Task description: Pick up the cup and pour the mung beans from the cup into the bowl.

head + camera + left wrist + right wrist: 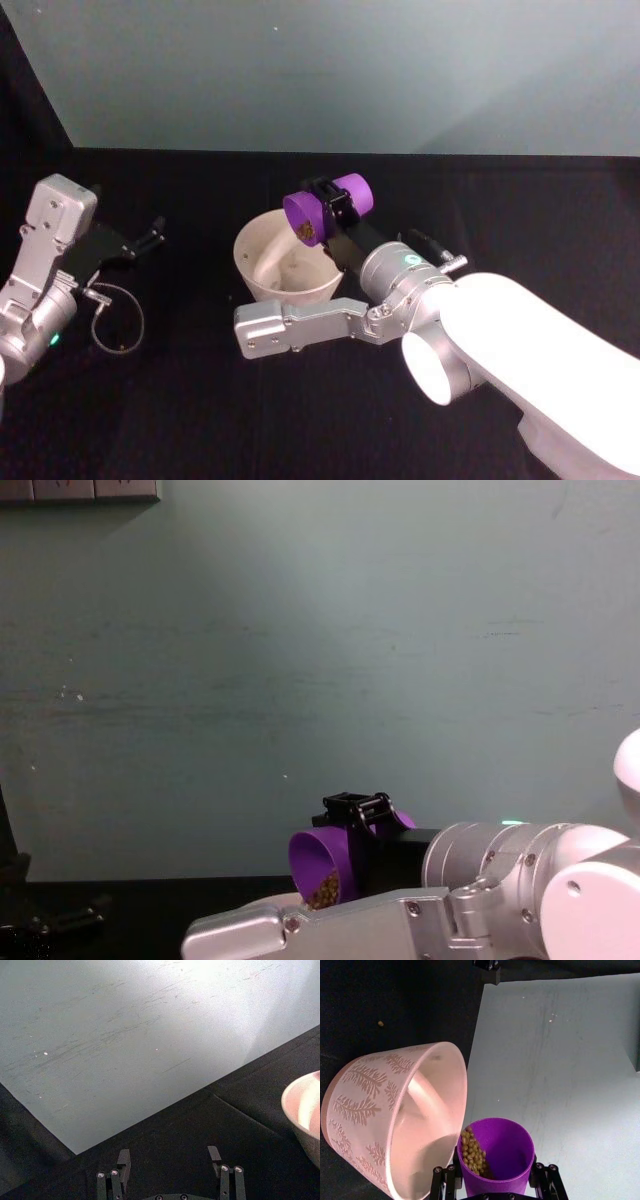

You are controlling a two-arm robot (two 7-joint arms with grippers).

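Holds the cup [305,215] in the right tool [335,205] at head-view centre, fingers clamped round its middle. Tips it on its side, mouth just over the far rim of the bowl [262,250], beans [307,232] heaped at the lower lip. Adds more from the right wrist: beans banked along one inner wall, a tree pattern on the bowl's outside, a stray bean [380,1023] on the dark surface [395,990] at upper left. Gives the tilt side-on from the chest, mouth turned to frame left. Parks the left tool [150,235] at middle left of the head view, well apart from the bowl, fingers spread wide.
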